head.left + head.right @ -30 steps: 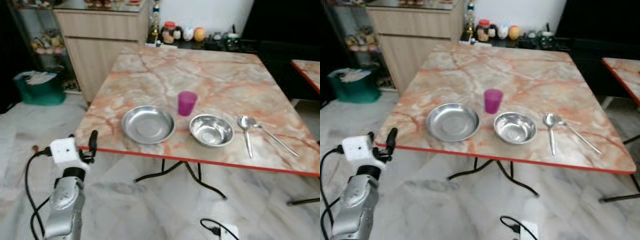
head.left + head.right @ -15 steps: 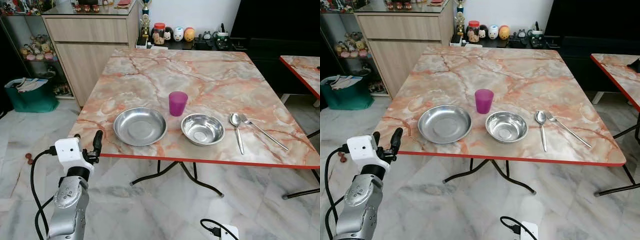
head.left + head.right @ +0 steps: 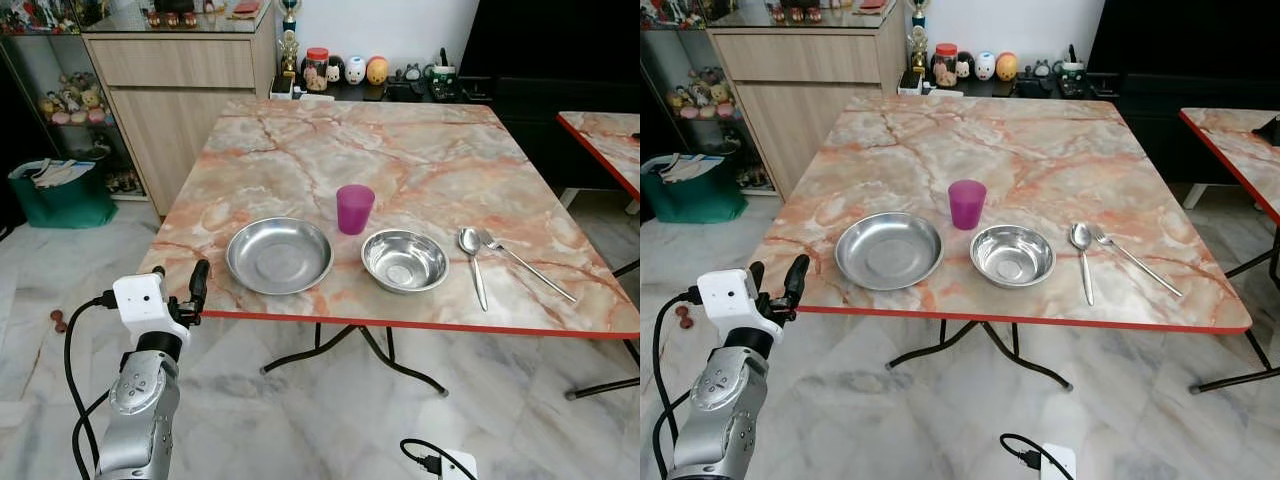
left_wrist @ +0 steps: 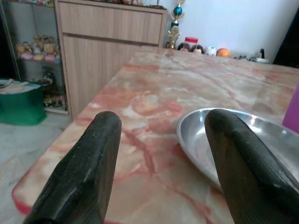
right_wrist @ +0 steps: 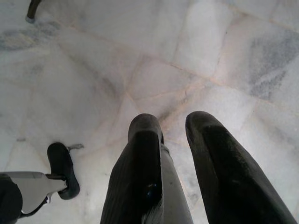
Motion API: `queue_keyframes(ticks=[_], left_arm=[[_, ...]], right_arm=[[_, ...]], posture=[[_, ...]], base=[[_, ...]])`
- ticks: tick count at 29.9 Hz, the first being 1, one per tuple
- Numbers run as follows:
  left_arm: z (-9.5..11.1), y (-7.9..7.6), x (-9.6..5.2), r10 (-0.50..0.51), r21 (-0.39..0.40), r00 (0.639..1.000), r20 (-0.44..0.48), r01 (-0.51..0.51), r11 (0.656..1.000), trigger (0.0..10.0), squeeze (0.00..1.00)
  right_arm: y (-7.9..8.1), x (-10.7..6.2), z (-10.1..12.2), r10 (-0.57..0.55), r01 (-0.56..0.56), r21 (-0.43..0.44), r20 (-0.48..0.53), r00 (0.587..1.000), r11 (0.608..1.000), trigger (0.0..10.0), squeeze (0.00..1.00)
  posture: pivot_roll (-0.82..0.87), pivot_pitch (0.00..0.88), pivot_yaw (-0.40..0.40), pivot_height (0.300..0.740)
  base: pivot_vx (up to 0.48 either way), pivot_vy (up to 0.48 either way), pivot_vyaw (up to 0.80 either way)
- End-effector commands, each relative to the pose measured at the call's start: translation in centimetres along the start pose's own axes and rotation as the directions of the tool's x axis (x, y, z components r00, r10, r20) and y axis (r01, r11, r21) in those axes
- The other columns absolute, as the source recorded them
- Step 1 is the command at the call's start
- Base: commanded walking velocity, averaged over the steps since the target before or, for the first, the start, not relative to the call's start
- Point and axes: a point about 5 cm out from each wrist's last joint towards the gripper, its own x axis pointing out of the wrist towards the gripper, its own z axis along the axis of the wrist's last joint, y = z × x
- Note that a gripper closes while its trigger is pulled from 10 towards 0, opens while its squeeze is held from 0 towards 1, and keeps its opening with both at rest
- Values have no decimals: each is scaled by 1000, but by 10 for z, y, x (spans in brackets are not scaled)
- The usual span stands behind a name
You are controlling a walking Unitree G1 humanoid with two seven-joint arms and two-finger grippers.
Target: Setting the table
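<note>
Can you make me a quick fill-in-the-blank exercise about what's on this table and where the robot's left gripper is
1. The cup standing behind the two steel dishes is ____ in colour.
2. The spoon and fork lie to the ____ of the steel bowl, from the robot's side.
3. The left gripper, fingers apart and holding nothing, hovers at the table's near ____ corner, closest to the steel plate.

Missing words: purple; right; left

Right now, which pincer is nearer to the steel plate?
Left. The left pincer is raised, open, at the table's near left corner beside the steel plate. The right pincer hangs over the floor.
</note>
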Motion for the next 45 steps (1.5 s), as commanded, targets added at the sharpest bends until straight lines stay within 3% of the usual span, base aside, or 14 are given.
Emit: queue_keyframes(ticks=[1,13,19,24,27,30,33,35,38,39,41,42,45], left_arm=[[4,-3,4,-17,-2,1000,18,17,1000,10000,0],[6,-5,8,-26,4,999,26,26,1000,10000,0],[6,-5,8,-27,-4,1000,15,27,1000,10000,0],[5,-5,7,-117,-93,991,-60,111,989,10000,0],[8,-5,7,-170,-106,983,-75,162,981,10000,0],[11,-5,6,-269,-106,956,-116,257,961,10000,0],[11,-5,5,-304,-102,943,-137,292,951,10000,0],[9,-7,3,-371,-83,909,-191,362,929,10000,0],[6,-8,3,-388,-65,893,-230,384,921,10000,0],[1,-5,7,-346,-21,902,-260,353,935,10000,455],[0,-3,10,-316,-5,910,-270,327,945,10000,455],[-2,1,14,-269,-4,923,-276,279,960,10000,1000],[-2,8,24,-185,-12,941,-282,190,982,10000,1000]], right_arm=[[-1,0,-1,-4,4,-8,-7,1000,1000,10000,0],[-2,0,-1,-4,3,-12,-10,1000,1000,10000,0],[-2,0,0,-3,3,-10,-9,1000,1000,10000,0],[-2,0,0,-3,3,-11,-12,1000,1000,10000,0],[-2,0,0,-2,2,-12,-13,1000,1000,10000,0],[-1,0,0,-2,1,-10,-14,1000,1000,10000,0],[-1,0,0,-1,1,-10,-14,1000,1000,10000,0],[-1,0,0,-1,1,-6,-14,1000,1000,10000,0],[0,0,-1,-1,1,-5,-15,1000,1000,10000,0],[0,0,-1,-1,1,-4,-16,1000,1000,10000,0],[0,0,-1,-1,1,-2,-16,1000,1000,10000,0],[0,0,-1,-1,1,-1,-17,1000,1000,10000,0],[1,0,-1,0,1,2,-17,1000,1000,10000,0]], posture=[[79,0,-33,740],[80,0,-38,740],[85,0,-40,740],[92,0,-42,740],[92,0,-38,740],[90,0,-33,740],[89,0,-31,740],[87,0,-29,740],[87,0,-25,740],[86,0,-23,740],[86,0,-23,740],[81,0,-20,740],[78,0,-18,740]], base=[[330,0,0],[340,0,0],[0,0,0],[0,0,0],[0,0,0],[0,0,0],[0,0,0],[0,0,0],[0,0,0],[0,0,0],[0,0,0],[0,0,0],[0,0,0]])
